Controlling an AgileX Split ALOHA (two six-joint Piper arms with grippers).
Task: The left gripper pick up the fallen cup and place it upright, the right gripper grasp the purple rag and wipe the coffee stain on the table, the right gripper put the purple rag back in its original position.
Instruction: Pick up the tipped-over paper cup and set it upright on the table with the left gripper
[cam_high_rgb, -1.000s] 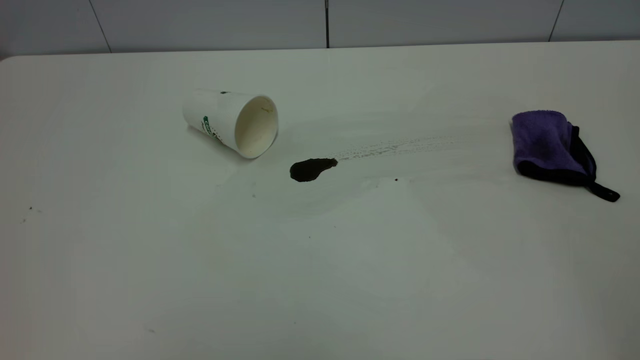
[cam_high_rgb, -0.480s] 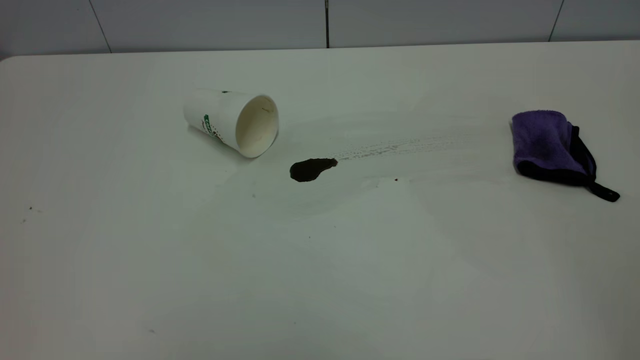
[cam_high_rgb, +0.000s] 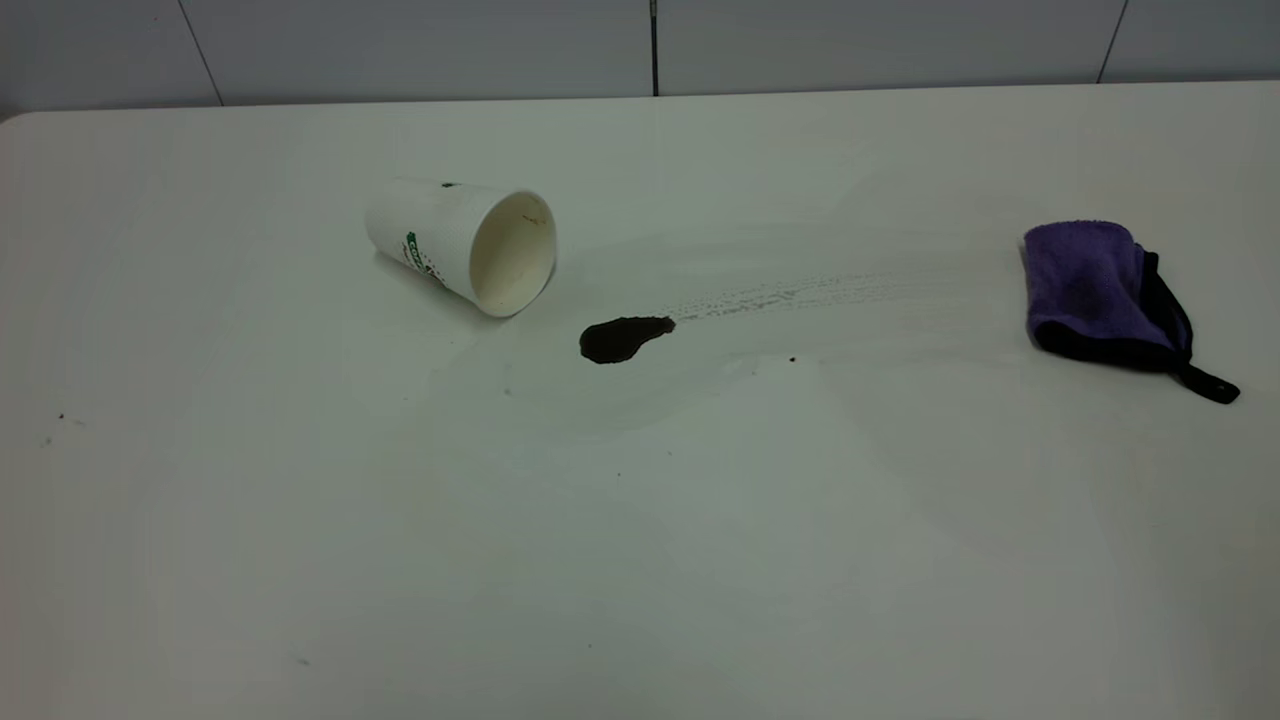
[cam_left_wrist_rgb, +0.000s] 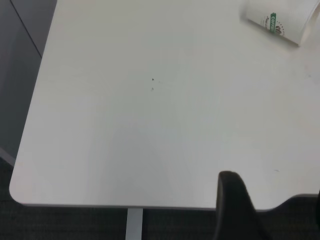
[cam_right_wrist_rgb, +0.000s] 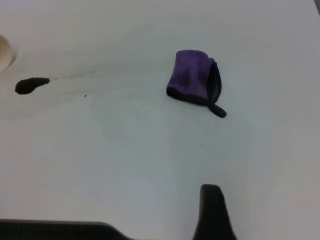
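1. We see the cup (cam_high_rgb: 462, 244) on its side toward the far left part of the tabletop (cam_high_rgb: 640, 560), mouth turned toward the middle and toward the near edge. We judge that a grip across the tapered wall suits it best, since the open mouth faces away from the left edge.
2. The stain (cam_high_rgb: 622, 338) sits just beside the cup's mouth, on the side toward the right edge, apart from the rim. A faint dotted smear runs from it toward the rag (cam_high_rgb: 1098, 290).
3. The rag lies folded near the right edge, well apart from the stain, its black strap trailing toward the near right corner. That spot is probably the place it must go back to, so it is worth noting.
4. The left end effector (cam_left_wrist_rgb: 235, 210) hangs beyond the near edge by the near left corner, well apart from the cup. Only one dark finger shows, so we cannot tell whether it is apart or together.
5. The right end effector (cam_right_wrist_rgb: 212, 212) is over the near part of the tabletop, well short of the rag. Again one finger shows, and we cannot tell its state.
6. We judge the task not yet begun: cup down, stain unwiped, rag untouched. Righting the cup comes first.
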